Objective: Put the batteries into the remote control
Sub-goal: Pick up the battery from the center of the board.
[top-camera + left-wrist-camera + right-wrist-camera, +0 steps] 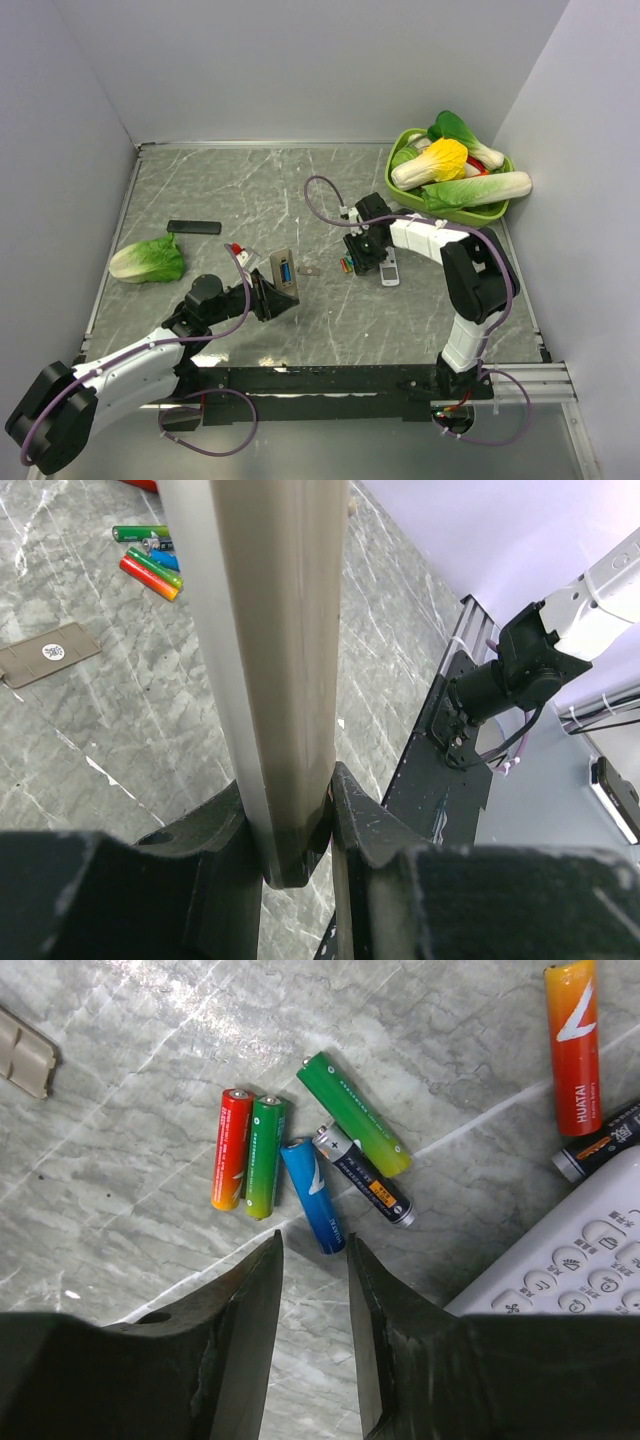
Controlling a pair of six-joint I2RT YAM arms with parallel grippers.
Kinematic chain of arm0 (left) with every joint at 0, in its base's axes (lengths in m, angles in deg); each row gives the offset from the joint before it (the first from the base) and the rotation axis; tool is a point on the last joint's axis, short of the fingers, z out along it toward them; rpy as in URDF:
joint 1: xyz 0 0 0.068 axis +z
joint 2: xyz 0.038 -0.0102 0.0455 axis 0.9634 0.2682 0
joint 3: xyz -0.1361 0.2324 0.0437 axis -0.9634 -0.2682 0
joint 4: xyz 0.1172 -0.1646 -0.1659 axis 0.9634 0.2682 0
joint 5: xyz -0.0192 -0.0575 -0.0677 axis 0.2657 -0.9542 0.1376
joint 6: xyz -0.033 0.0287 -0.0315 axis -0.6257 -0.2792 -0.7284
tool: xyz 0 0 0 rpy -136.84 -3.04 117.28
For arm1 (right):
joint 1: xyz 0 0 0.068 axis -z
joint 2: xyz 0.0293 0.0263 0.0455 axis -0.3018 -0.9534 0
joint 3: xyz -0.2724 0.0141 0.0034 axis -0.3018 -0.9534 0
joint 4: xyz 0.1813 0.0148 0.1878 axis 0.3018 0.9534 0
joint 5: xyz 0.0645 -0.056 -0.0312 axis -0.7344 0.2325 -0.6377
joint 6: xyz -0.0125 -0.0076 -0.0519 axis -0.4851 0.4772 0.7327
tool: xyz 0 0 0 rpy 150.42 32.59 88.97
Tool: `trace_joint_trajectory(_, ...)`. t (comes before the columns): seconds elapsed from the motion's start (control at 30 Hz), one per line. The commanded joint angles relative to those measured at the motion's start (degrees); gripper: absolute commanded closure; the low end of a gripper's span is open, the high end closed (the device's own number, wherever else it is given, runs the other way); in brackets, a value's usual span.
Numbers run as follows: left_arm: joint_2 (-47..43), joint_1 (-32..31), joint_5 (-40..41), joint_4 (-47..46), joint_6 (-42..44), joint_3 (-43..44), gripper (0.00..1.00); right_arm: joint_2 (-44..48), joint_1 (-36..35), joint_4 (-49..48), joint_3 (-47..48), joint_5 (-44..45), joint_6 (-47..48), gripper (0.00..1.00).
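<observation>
My left gripper [290,810] is shut on the lower end of the remote control [285,630], which stands up off the table. Its grey-beige side edge faces the left wrist camera, and in the top view its blue recess [284,273] shows. Several batteries [312,1195] lie loose on the table in red, green, blue and dark wraps. My right gripper [315,1250] hovers open just short of the blue battery's near end, with nothing between its fingers. In the top view the right gripper [358,262] is over the batteries [347,265].
A wider white remote [390,268] lies right of the batteries, with two more batteries [572,1045] beside it. A grey battery cover [310,270] lies between the arms. A flat black bar [193,227] and a lettuce [148,260] lie left. A green basket [497,208] of vegetables stands back right.
</observation>
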Motion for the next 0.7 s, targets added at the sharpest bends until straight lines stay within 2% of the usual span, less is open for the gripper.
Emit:
trace_joint_trajectory(0.0, -0.7, 0.0, -0.9, -4.7, -0.5, 0.7, 0.96, -1.6, -0.3, 2.1, 2.4, 3.1, 1.3, 0.59)
trace_joint_trajectory(0.3, -2.7, 0.0, -0.2, -3.2, -0.2, 0.2, 0.96, -3.4, -0.3, 1.0, 2.2, 2.4, 1.9, 0.59)
trace_joint_trajectory(0.47, -2.4, 0.0, -0.6, -4.1, -0.8, 0.1, 0.96, -3.0, -0.6, 1.6, 1.9, 1.5, 2.3, 0.64)
trace_joint_trajectory(0.67, -2.3, 0.0, 0.4, -3.2, -1.4, 0.1, 0.96, -3.4, -1.4, 1.7, 2.2, 0.1, 3.3, 0.65)
